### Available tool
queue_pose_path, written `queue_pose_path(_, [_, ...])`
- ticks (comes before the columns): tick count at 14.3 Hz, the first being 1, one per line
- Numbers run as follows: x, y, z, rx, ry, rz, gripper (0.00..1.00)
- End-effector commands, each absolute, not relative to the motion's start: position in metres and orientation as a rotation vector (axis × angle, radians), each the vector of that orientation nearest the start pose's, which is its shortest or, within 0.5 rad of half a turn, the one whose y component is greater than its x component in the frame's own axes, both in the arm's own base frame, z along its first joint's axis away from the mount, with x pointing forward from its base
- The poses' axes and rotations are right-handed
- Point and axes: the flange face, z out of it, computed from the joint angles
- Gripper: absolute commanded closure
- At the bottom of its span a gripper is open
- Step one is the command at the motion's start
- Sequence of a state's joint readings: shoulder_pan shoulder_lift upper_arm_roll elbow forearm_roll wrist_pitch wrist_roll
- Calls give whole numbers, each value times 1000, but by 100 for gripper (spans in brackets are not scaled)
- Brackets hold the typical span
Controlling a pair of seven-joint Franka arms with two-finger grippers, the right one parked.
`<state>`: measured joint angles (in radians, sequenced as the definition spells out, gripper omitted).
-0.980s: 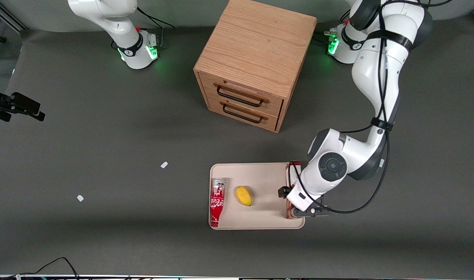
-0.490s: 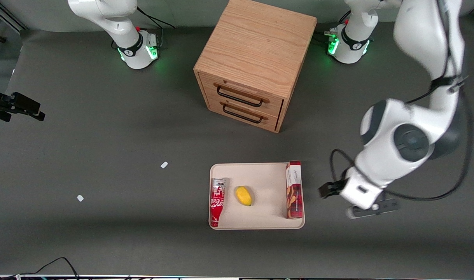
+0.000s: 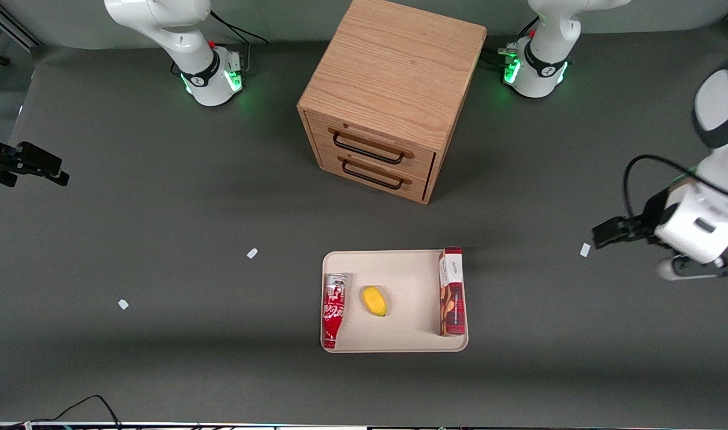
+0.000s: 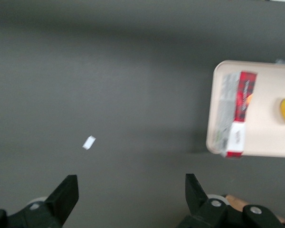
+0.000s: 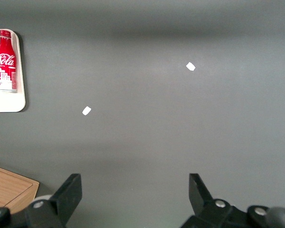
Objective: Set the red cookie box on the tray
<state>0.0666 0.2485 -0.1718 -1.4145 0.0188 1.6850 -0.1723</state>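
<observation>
I find the box (image 3: 451, 291) lying flat in the tray (image 3: 399, 340), hard against the rim toward the working arm's end. My gripper (image 4: 131, 199) hangs spread and empty above bare table, well apart. Risk, as I judge it: a knock to the tray could tip the box over that low rim.

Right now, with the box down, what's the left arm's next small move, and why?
Probably none beyond parking. The slim dark-red cookie box lies flat inside the cream rectangular tray, along the edge nearest the working arm, beside a yellow fruit and a red drink bottle. The gripper hangs open and empty over bare mat toward the working arm's end, well clear of the tray. The placement looks done.
</observation>
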Motion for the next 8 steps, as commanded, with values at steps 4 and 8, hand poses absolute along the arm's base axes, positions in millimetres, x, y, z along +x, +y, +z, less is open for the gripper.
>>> queue_pose_path(4, [543,-13,592,-3149,-54,-33,0])
queue_pose_path(8, [523,-15,615,-3141,-29,-42,0])
